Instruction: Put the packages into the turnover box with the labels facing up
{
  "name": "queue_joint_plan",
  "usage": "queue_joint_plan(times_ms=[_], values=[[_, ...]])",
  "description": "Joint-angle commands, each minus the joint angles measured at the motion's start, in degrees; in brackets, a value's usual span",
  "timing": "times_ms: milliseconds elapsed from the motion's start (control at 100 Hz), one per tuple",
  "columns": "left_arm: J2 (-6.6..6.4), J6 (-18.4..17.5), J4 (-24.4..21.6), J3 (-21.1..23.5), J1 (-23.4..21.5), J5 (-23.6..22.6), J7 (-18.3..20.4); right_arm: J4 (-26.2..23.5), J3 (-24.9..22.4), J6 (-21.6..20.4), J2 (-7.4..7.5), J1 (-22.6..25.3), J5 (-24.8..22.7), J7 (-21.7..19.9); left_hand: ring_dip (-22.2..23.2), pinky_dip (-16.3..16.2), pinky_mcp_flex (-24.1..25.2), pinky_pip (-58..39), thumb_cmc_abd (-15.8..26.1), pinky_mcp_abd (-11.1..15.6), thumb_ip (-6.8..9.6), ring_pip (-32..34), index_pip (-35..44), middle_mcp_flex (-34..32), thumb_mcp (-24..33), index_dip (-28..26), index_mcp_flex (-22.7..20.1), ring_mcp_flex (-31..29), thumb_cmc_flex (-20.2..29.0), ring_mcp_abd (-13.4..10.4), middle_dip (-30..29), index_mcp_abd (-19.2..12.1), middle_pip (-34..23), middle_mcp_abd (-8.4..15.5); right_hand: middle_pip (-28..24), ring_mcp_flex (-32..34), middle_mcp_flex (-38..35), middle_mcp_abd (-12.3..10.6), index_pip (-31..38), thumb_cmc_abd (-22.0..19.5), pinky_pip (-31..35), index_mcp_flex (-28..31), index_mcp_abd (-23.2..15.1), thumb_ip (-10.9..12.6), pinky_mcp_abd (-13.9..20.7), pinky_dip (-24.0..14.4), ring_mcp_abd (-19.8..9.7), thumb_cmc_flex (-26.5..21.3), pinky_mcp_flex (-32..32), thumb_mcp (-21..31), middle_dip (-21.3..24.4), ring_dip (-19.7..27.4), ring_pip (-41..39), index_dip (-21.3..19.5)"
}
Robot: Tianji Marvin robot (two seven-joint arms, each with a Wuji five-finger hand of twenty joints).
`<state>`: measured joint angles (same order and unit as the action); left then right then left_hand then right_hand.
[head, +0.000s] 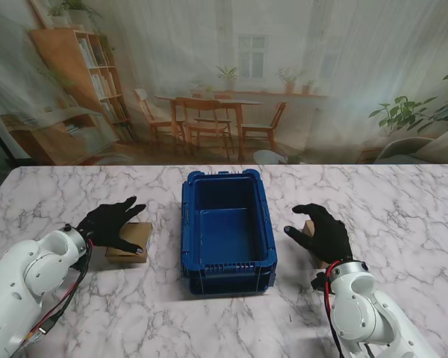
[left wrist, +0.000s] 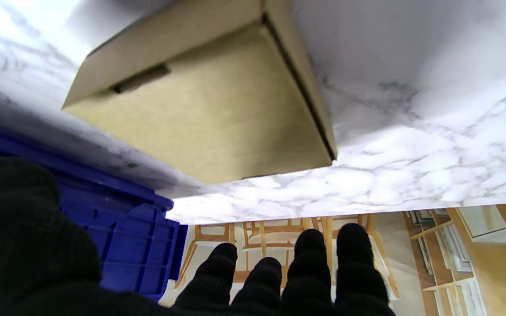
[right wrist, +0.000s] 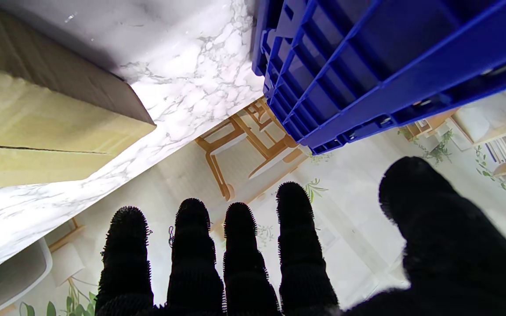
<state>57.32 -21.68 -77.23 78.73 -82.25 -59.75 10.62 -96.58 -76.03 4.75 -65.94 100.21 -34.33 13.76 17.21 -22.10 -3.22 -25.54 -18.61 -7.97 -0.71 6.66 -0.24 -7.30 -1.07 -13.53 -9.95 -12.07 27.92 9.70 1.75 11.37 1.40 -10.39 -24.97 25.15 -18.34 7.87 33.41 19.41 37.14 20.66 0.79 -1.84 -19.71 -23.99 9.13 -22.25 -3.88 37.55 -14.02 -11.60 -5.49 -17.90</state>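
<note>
**A:** Two packages, both on the marble table [head: 403, 209], one each side of the blue turnover box [head: 228, 277]. Box sits centre, nothing visible inside.

**B:** Left side?

**A:** Left package [head: 134, 243] is a flat brown carton just left of the box. Left hand [head: 110, 224] is over it, fingers spread, holding nothing. Left wrist view shows the carton [left wrist: 218, 109] lying flat on the table, the fingertips [left wrist: 354, 245] apart from it.

**B:** Right?

**A:** Right package [head: 309, 227] is mostly hidden under the right hand [head: 325, 233]. Hand is spread too, thumb toward the box, nothing in its grasp. Right wrist view: carton [right wrist: 37, 127] on the table, fingers [right wrist: 191, 245] clear of it, box wall [right wrist: 367, 74] close by.

**B:** Labels?

**A:** Can't tell. The carton faces I can see are plain brown.
</note>
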Motion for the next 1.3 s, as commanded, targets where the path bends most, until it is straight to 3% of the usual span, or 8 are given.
queue_joint_plan(times_ms=[0,170,380,670,870,1040,1190,1290], values=[[-0.54,0.22,1.27,-0.55,0.42,-0.58,1.49,-0.02,0.20,0.54,-0.06,0.02,-0.12,-0.35,-0.82,0.85,-0.07,1.99,-1.95,1.33,-1.53,-1.29,-0.92,3.02,-0.81,0.98,2.33,2.09,-0.64,0.25,-0.97,-0.91,0.88,-0.79,-0.80,-1.01,2.69,0.17,-0.39,-0.83,0.23,-2.11,1.01,-1.35,0.20,0.42,-0.13,2.19,1.08,-0.71,-0.58,-0.03,1.17,0.45],[-0.97,-0.03,3.35,-1.89,1.48,-2.61,1.25,-0.11,0.17,0.72,-0.03,0.22,-0.37,-0.35,-3.10,0.13,0.82,0.58,-2.97,2.23,-1.96,-1.60,-2.55,2.77,-0.96,8.34,2.33,3.68,-0.45,-3.81,-1.03,-3.80,0.82,2.89,-0.95,-1.26,3.14,0.54,-0.47,-0.67,-0.30,-2.64,1.13,-1.38,0.07,0.50,0.17,2.32,1.49,-0.80,-0.58,-0.15,1.20,0.30],[-1.29,-1.43,4.60,-2.49,2.04,-3.78,0.77,-0.24,-0.01,0.83,0.05,0.48,-1.01,-0.33,-4.51,0.37,2.92,1.26,-3.20,5.94,-1.95,-2.45,-2.76,2.92,-0.98,13.27,2.34,6.48,-0.57,-4.52,-1.04,-3.62,0.84,0.70,-1.00,-1.66,3.97,0.79,-0.68,-0.44,-1.45,-3.37,1.17,-1.41,-0.20,0.61,0.34,2.61,2.02,-0.91,-0.52,-0.30,1.35,0.12],[-1.66,-2.58,6.05,-3.58,2.83,-5.82,-0.54,-0.27,-0.11,0.93,0.23,0.57,-1.79,-0.74,-4.51,0.50,3.24,0.13,-3.27,8.22,-1.81,-0.24,-1.71,1.50,-0.89,13.08,2.23,5.39,-0.75,-4.61,8.95,-3.40,-1.98,0.98,-1.09,-2.09,4.78,0.81,-1.01,-0.13,-3.73,-4.27,1.14,-1.49,-0.62,0.65,0.41,2.91,2.67,-1.13,-0.44,-0.50,1.67,-0.11],[-1.75,-3.11,6.94,-3.43,2.96,-6.29,-1.76,-0.28,-0.08,1.03,0.36,0.60,-2.30,-1.11,-3.90,0.37,3.05,-1.05,-3.37,8.68,-1.60,0.39,-1.60,0.71,-0.68,12.36,2.20,4.11,-0.26,-5.24,11.29,-3.64,-2.95,2.26,-1.04,-2.30,5.29,0.80,-1.32,-0.01,-5.51,-4.85,1.16,-1.53,-0.76,0.49,0.33,3.14,2.91,-1.40,-0.34,-0.60,1.97,-0.24],[-2.12,-4.12,7.12,-3.29,3.11,-7.71,-1.14,-0.30,0.00,1.19,0.44,0.68,-2.77,-1.20,-3.67,0.46,3.23,-2.27,-4.08,8.79,-0.28,0.23,-1.73,1.86,0.16,11.95,2.26,4.20,2.20,-5.62,10.26,-3.65,-0.91,2.02,-1.05,-2.35,5.64,0.87,-1.49,0.29,-6.93,-5.12,1.13,-1.55,-0.90,0.06,0.37,3.18,2.88,-1.58,-0.28,-0.69,2.16,-0.40],[-2.33,-4.36,7.13,-3.09,3.27,-8.88,-0.97,-0.34,0.04,1.35,0.42,0.73,-2.99,-1.02,-3.76,1.56,3.56,-3.15,-5.45,8.67,1.84,0.23,-1.92,2.33,0.65,11.97,2.26,4.73,5.92,-5.43,3.07,-3.31,0.19,1.56,-1.09,-2.39,5.79,0.90,-1.64,0.39,-7.91,-5.35,1.24,-1.55,-0.98,-0.43,0.30,3.19,2.79,-1.55,-0.24,-0.76,2.28,-0.51],[-2.40,-4.29,7.73,-3.91,4.16,-8.91,-0.91,-0.33,0.13,1.49,0.43,0.67,-3.12,-0.97,-3.72,1.65,3.52,-3.35,-5.59,8.72,2.12,0.41,-1.92,2.03,0.66,12.07,2.22,4.58,6.23,-5.47,3.49,-3.10,-0.37,3.57,-1.09,-2.43,5.93,0.99,-1.70,0.51,-8.51,-5.44,1.22,-1.56,-0.98,-0.76,0.31,3.24,2.80,-1.54,-0.22,-0.79,2.34,-0.59]])
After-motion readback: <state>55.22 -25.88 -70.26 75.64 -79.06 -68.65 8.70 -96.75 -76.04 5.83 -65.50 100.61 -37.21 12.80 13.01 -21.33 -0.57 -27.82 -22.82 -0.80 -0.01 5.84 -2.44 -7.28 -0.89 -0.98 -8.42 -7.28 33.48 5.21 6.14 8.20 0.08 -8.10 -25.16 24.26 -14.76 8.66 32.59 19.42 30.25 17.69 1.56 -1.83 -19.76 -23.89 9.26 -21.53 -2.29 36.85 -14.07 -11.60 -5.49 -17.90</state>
